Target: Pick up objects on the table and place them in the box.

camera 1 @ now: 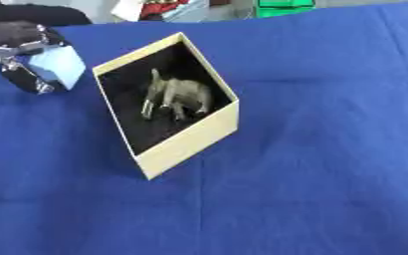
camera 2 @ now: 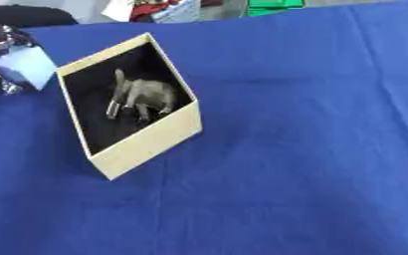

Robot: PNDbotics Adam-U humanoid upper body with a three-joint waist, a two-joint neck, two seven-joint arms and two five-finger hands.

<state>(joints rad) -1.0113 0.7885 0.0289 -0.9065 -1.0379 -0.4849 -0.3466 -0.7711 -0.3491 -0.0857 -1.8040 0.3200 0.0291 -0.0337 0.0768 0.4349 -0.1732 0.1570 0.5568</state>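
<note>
Left hand (camera 1: 20, 57) at tabletop's (camera 1: 329, 149) far-left edge, fingers curled round pale blue block (camera 1: 57, 67): likely light, rigid, held by flat sides. Box (camera 1: 194, 142) beside it.

A blue cloth covers the bench (camera 1: 329, 149). On it, left of centre, sits a cream box (camera 1: 190, 142), set askew.

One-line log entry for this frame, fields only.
left hand: shut on light blue block, left of box | box: holds grey animal figure | right hand: not in view
</note>
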